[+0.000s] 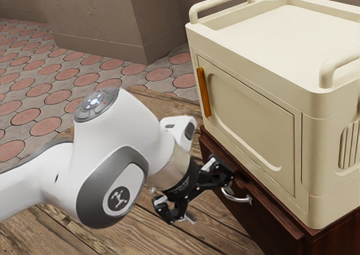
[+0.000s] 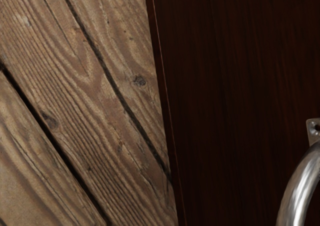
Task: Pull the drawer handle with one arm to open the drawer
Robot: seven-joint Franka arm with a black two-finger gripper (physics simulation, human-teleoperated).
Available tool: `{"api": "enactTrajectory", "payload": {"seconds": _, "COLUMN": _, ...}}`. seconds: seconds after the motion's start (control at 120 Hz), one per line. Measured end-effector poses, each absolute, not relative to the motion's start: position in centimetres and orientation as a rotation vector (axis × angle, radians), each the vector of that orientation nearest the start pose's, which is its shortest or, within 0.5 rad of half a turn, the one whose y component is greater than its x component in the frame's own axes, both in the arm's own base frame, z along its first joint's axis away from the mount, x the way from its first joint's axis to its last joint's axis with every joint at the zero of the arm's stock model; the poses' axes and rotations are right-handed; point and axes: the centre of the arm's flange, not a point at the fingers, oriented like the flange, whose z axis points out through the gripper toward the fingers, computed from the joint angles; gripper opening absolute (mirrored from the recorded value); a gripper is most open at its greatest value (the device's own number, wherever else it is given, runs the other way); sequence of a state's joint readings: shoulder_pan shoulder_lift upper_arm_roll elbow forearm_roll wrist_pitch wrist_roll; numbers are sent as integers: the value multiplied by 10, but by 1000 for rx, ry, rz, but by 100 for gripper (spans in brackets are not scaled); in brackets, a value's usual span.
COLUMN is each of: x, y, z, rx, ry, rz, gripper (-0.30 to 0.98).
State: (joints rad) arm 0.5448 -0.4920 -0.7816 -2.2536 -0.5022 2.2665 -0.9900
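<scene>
Counting yields one silver handle [image 1: 241, 199], one dark drawer [image 1: 260, 217], one cream box [image 1: 259, 120] bearing one orange strip [image 1: 203, 93] and two raised rails (one marked [image 1: 222, 3]), and one plank surface [image 1: 185, 238]. The box sits above the drawer, at one o'clock from the gripper [image 1: 207, 196] in the exterior view; red-and-grey paving [image 1: 39, 106] lies at ten o'clock. One finger of the gripper stands close by the handle's nearer end; contact cannot be determined. The gripper is spread wide, holding nothing. From it, the handle lies at three o'clock in the exterior view, just beside.
</scene>
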Motion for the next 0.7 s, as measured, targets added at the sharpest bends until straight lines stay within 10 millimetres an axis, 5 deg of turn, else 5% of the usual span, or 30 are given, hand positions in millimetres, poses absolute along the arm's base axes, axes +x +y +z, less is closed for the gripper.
{"api": "enactTrajectory", "payload": {"seconds": 0.7, "x": 406, "y": -147, "z": 533, "rx": -2967, "ry": -1692, "rz": -492, "gripper": 69}}
